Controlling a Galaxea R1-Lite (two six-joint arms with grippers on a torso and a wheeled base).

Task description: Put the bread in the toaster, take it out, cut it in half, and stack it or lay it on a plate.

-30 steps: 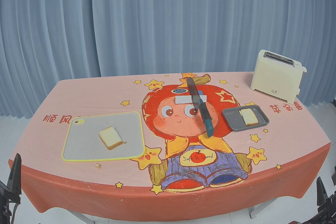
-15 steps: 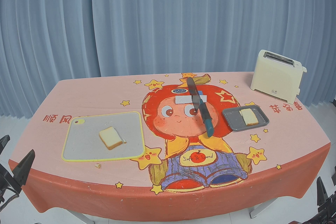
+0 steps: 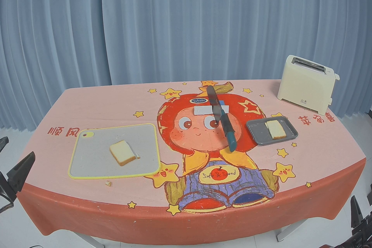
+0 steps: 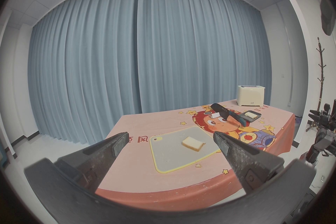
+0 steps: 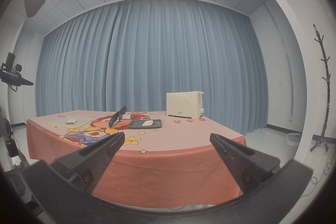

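One bread piece [image 3: 123, 152] lies on the grey, yellow-rimmed cutting board [image 3: 93, 161] at the table's left. A second piece [image 3: 276, 129] rests in the dark grey plate [image 3: 255, 132] on the right. The cream toaster [image 3: 306, 84] stands at the back right corner, its slot empty. A knife [image 3: 221, 117] with a blue handle lies mid-table, its blade propped on a white rest. My left gripper [image 3: 11, 161] hangs open off the table's front left corner, and its fingers [image 4: 105, 151] hold nothing. My right gripper [image 5: 166, 136] is open and empty, low beyond the front right corner.
A small crumb [image 3: 109, 183] lies just in front of the cutting board. The table carries a pink cartoon cloth [image 3: 217, 179] and ends at a blue curtain. A coat stand [image 5: 323, 88] is off to the right side of the room.
My left gripper has shifted and turned at the table's front left corner. The bread, knife, plate and right gripper have not moved.
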